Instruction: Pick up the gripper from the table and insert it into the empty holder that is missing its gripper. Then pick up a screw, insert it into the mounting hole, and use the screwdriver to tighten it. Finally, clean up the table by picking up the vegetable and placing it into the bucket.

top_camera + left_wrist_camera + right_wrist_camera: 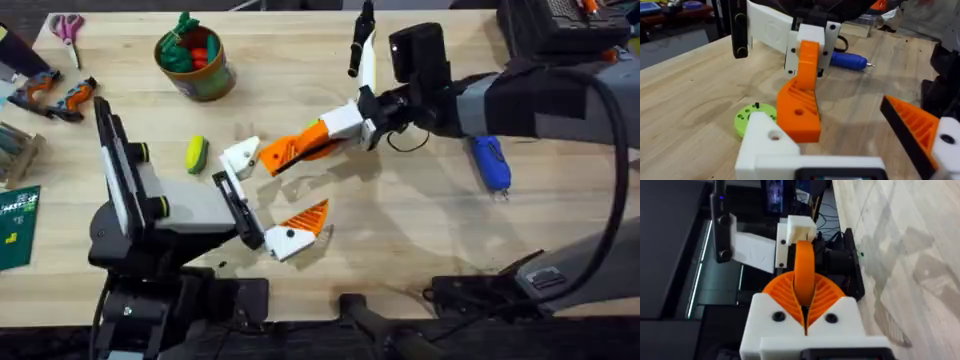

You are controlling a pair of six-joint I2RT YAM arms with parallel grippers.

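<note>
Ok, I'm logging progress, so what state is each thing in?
Right end effector: shut on gripper.
Left end effector: open.
Holder: empty.
Screwdriver: lying on table.
Vegetable: on table.
Bucket: upright, toys inside.

hidden | green ring [754, 116] partly behind holder [765, 142]; screwdriver [849, 60] (handle end) behind gripper [801, 95]

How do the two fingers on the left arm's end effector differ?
The holder is bare white; the other finger carries an orange ribbed pad. The holder sits beside the orange gripper held by the right end effector; the other finger is farther from it. Both have white bases.
</note>
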